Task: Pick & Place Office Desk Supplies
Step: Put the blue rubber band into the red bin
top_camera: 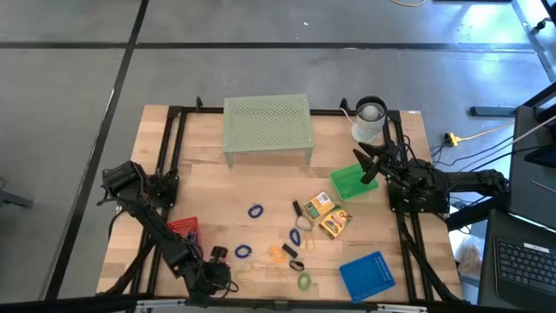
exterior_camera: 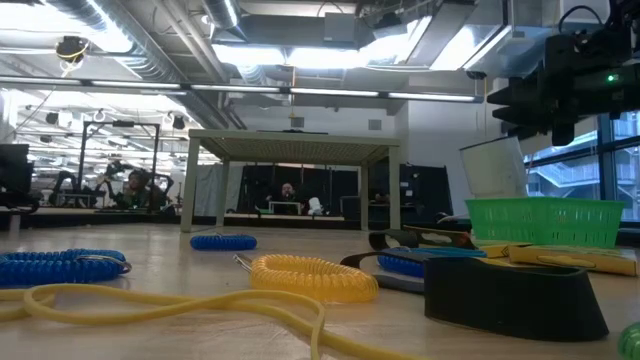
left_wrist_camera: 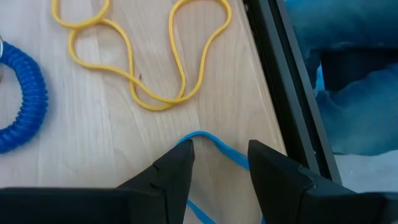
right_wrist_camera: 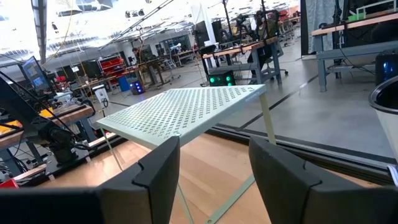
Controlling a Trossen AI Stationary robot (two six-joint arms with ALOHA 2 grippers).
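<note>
Loose supplies lie on the wooden table: blue coil rings (top_camera: 254, 211) (top_camera: 242, 251), an orange ring (top_camera: 278, 252), a green ring (top_camera: 304, 281), black clips (top_camera: 296, 264) and two yellow boxes (top_camera: 320, 206) (top_camera: 334, 223). My left gripper (top_camera: 219, 274) is low at the table's near edge and open. In its wrist view, a thin blue rubber band (left_wrist_camera: 208, 138) lies on the wood between the fingers of the left gripper (left_wrist_camera: 221, 152). Yellow rubber bands (left_wrist_camera: 143, 62) and a blue coil (left_wrist_camera: 25, 99) lie just beyond. My right gripper (top_camera: 363, 165) (right_wrist_camera: 214, 146) hangs open in the air above the green tray (top_camera: 352, 183). My left gripper comes down at a slant onto the blue rubber band's looped end (left_wrist_camera: 193, 135), which lies flat on the table between the two open fingers. One fingertip (left_wrist_camera: 181, 155) stands right at the band; I cannot tell whether it touches it.
The pale green mesh riser (top_camera: 267, 126) stands at the far edge, with a white cup (top_camera: 369, 117) to its right. A red tray (top_camera: 184, 228) sits beside the left arm, a blue tray (top_camera: 367, 275) near right. A black frame rail (left_wrist_camera: 280, 81) runs along the near edge.
</note>
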